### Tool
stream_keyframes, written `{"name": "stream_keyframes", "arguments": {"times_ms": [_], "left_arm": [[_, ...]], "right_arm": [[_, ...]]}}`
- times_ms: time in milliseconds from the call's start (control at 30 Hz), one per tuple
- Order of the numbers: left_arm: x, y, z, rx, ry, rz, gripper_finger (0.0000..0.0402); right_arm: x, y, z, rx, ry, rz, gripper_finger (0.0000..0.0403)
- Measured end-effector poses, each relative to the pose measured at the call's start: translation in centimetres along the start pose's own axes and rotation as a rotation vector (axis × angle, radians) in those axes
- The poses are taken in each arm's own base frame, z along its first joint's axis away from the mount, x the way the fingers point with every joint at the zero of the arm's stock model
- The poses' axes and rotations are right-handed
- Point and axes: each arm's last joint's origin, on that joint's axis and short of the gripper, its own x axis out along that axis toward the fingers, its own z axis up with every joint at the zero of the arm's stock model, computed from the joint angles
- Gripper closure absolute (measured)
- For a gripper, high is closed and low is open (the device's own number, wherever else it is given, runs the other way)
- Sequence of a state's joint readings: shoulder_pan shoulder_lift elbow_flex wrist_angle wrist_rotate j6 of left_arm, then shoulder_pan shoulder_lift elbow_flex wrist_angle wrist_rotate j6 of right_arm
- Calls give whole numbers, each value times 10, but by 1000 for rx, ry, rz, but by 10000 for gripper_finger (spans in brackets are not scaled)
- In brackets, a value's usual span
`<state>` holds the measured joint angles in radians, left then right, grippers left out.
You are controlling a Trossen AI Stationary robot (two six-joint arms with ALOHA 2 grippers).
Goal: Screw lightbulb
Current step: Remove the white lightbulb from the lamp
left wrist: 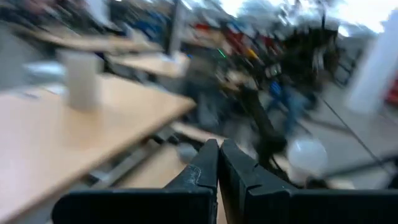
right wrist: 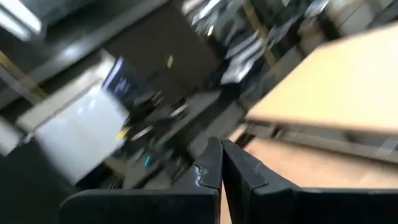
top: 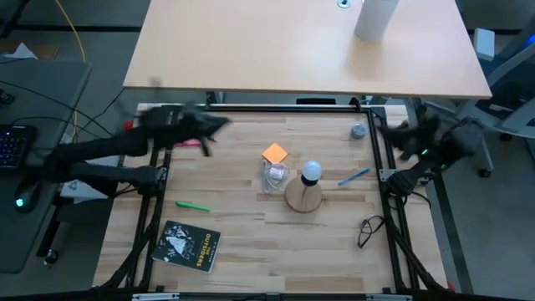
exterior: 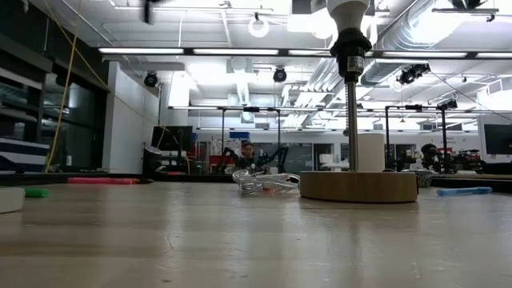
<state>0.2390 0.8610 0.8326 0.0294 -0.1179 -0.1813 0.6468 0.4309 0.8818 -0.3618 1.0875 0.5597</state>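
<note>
One pale wooden table (top: pixel 251 234), workshop behind.

The wooden table (top: pixel 251 251) carries a lamp base (top: pixel 303 199), orange note (top: pixel 274 154), book (top: pixel 191 246), glasses (top: pixel 369 229).

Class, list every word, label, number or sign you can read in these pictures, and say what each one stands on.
Book, black cover, near table edge: white lettering, too small and blurred to read.
Orange note: no writing visible.
Lightbulb: no marking visible.
Wooden base: no label visible.
Room beyond the table: signs and screens too blurred to read.
</note>
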Motion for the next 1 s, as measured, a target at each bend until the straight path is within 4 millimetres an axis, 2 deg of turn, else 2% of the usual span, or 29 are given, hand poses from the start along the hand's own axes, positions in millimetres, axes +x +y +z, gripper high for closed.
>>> {"name": "stream_keyframes", "arguments": {"times_ms": [100, 167, 333, 500, 633, 767, 900, 1000], "left_arm": [[50, -5, -25, 7, 104, -98, 402], [80, -7, -32, 14, 124, -148, 402], [146, -16, -44, 35, 209, -326, 402], [196, -27, -36, 47, 207, -473, 402], [223, -35, -44, 97, 284, -529, 402], [240, -41, -56, 175, 366, -547, 402], [251, -46, -69, 174, 402, -554, 402], [254, -49, -71, 178, 389, -563, 402]], "right_arm": [[20, 28, -34, 34, 131, 37, 403], [32, 43, -59, 75, 232, 47, 403], [51, 72, -121, 162, 422, 14, 403], [60, 85, -164, 217, 430, -55, 403], [66, 86, -181, 233, 366, -124, 403], [74, 84, -189, 249, 296, -172, 403], [83, 85, -192, 247, 272, -175, 403], [89, 84, -189, 255, 255, -184, 403]]}}
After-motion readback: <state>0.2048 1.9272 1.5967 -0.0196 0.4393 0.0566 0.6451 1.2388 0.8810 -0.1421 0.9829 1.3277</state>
